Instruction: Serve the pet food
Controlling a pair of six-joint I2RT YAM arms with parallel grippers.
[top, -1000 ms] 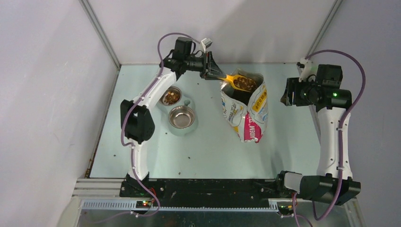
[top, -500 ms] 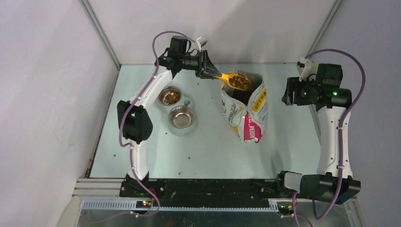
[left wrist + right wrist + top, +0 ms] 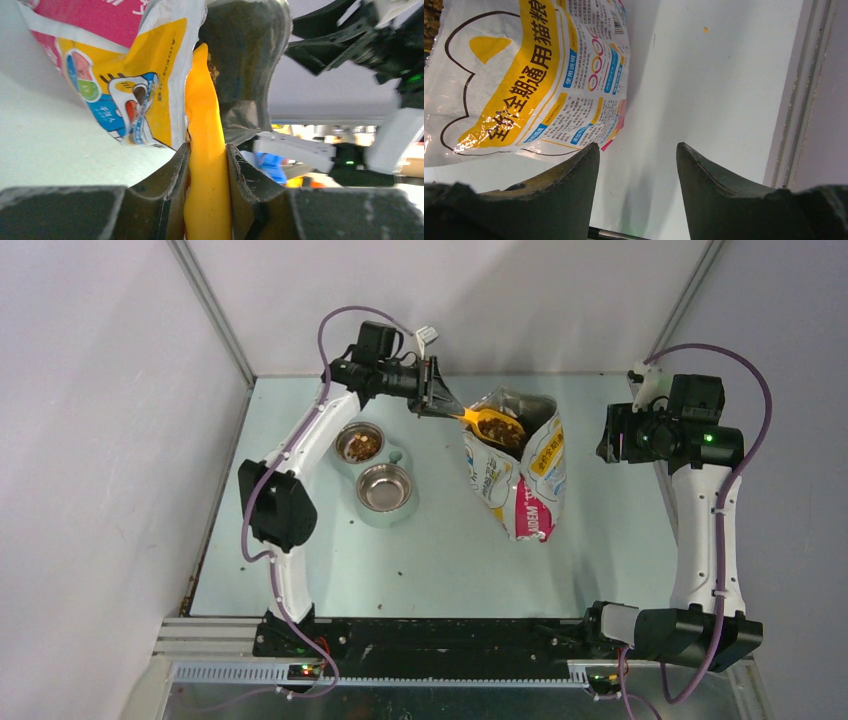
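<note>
Scooping is judged to be the step in hand. An orange scoop [image 3: 490, 423] is gripped by its handle in the closed jaws of the left arm [image 3: 318, 430], in the upper centre of the overhead view. Its bowl is placed at the open mouth of the printed bag [image 3: 530, 485]. In the left wrist view the handle [image 3: 206, 170] is seen pinched between both jaws, and the scoop runs up into the foil-lined opening.

The pet food [image 3: 503, 428] is seen as a brown load in the scoop's bowl, right at the bag's mouth. More kibble is held in the upper steel bowl [image 3: 360, 444], left of the bag. The lower steel bowl [image 3: 385, 486], just beside it, appears bare inside.

The jaws of the right arm [image 3: 695, 520] are spread open and nothing is held in them. They are parked at the right of the frame, apart from the bag, and only pale bench [image 3: 704, 75] shows between them in the right wrist view.

For the next move, the scoop would need to be lifted clear of the bag's rim and kept level. It would then be carried left across the bench and tipped over a bowl, most likely the bare one. Spilled kibble is the risk if the scoop is tilted early or is caught on the foil edge.
</note>
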